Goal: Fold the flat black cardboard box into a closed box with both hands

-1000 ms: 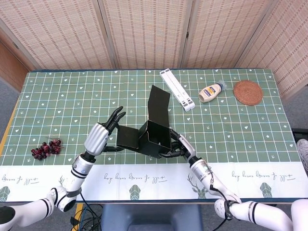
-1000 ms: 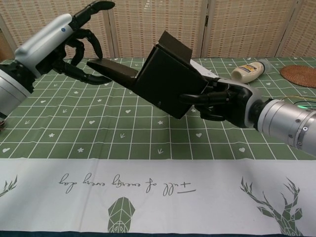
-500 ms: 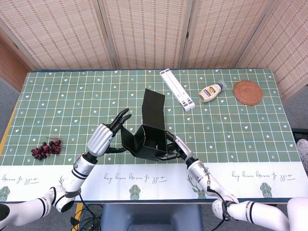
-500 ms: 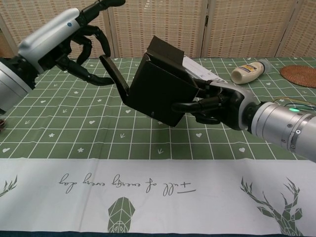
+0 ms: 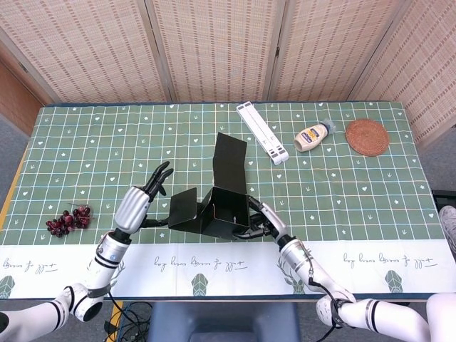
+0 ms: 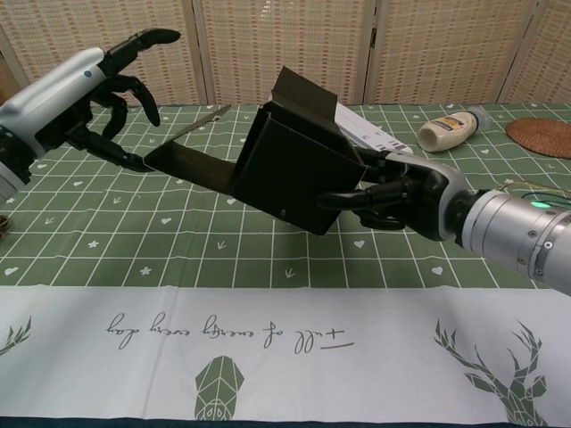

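Observation:
The black cardboard box (image 5: 229, 211) is partly folded and held tilted above the table. Its tall lid flap (image 5: 231, 161) stands up at the back. One side flap (image 5: 184, 209) sticks out flat to the left. My right hand (image 5: 263, 224) grips the box's right wall from the right, fingers curled round the edge; the chest view shows the right hand (image 6: 403, 191) on the box (image 6: 294, 169). My left hand (image 5: 135, 205) is spread with fingers apart, left of the flap. In the chest view the left hand (image 6: 86, 87) has a fingertip at the flap's (image 6: 189, 164) outer corner.
A white slatted rack (image 5: 262, 132), a mayonnaise bottle (image 5: 313, 137) and a woven coaster (image 5: 367, 137) lie at the back right. A bunch of dark grapes (image 5: 68, 219) lies at the front left. The green checked cloth (image 5: 107, 149) covers the table.
The left flap, raised upright half a second ago, has dropped back out flat. My left hand has moved left and lower. The right hand still grips the box.

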Motion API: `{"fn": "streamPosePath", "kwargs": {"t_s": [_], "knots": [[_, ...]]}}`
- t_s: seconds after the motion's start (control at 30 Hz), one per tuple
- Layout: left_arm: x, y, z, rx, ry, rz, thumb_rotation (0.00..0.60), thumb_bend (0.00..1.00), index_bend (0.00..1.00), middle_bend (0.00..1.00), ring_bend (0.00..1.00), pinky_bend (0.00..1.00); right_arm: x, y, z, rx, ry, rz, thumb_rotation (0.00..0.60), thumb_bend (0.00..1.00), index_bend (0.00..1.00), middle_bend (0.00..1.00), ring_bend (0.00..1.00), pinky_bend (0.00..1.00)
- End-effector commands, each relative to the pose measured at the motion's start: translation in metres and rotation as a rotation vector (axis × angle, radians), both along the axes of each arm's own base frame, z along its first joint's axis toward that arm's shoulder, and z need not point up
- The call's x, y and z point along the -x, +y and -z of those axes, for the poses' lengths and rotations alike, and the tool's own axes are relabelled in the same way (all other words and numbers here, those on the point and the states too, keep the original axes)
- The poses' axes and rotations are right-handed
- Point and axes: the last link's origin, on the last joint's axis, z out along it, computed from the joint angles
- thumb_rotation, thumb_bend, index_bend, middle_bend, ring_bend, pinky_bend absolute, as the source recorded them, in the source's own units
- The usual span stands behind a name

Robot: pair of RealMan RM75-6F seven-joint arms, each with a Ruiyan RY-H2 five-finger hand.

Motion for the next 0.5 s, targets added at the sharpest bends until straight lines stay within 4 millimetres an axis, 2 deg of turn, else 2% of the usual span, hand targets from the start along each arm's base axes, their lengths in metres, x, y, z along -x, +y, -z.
{"fn": "streamPosePath", "kwargs": {"t_s": [0.03,0.3,0.5], "knots": [[-0.006,0.0,0.0,0.0,-0.016,0.01,0.6,0.09,0.0,0.0,0.45,0.78,-0.002,0.001,0.001,-0.001,0.001,-0.006,0.6,0.16,0.37,0.5,0.87,1.0],[-0.02,0.001,0.002,0.014,-0.036,0.037,0.6,0.09,0.0,0.0,0.45,0.78,-0.003,0.002,0.001,0.003,0.009,-0.01,0.6,0.16,0.37,0.5,0.87,1.0],[-0.021,0.001,0.004,0.029,-0.032,0.031,0.6,0.09,0.0,0.0,0.45,0.78,-0.003,0.003,0.001,0.002,0.009,-0.009,0.6,0.17,0.37,0.5,0.87,1.0]]}}
